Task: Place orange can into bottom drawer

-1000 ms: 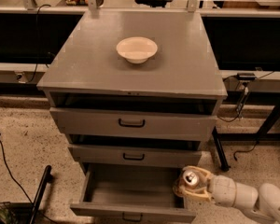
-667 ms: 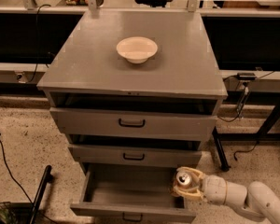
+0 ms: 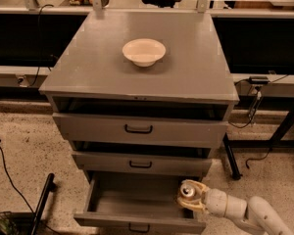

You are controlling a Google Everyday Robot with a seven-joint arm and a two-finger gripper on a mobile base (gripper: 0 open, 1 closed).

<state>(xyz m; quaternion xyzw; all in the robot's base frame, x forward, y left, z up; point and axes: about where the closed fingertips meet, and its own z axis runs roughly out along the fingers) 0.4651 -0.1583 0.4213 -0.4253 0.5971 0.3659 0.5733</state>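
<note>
The orange can (image 3: 187,191), silver top up, sits upright in my gripper (image 3: 191,197) at the right end of the bottom drawer (image 3: 137,218). The gripper's cream fingers are closed around the can's body, holding it just over the drawer's right inner side. The bottom drawer is pulled out wide, its grey tray open and its small dark handle showing at the front edge. My white arm (image 3: 245,212) reaches in from the lower right.
The grey cabinet top (image 3: 186,77) carries a cream round bowl (image 3: 144,51). The two upper drawers (image 3: 138,129) are slightly ajar. A black pole (image 3: 41,204) and cable lie on the floor at left; a table leg (image 3: 230,155) stands at right.
The gripper with the can has moved left and clearly down, from the drawer's right edge to over the drawer's interior.
</note>
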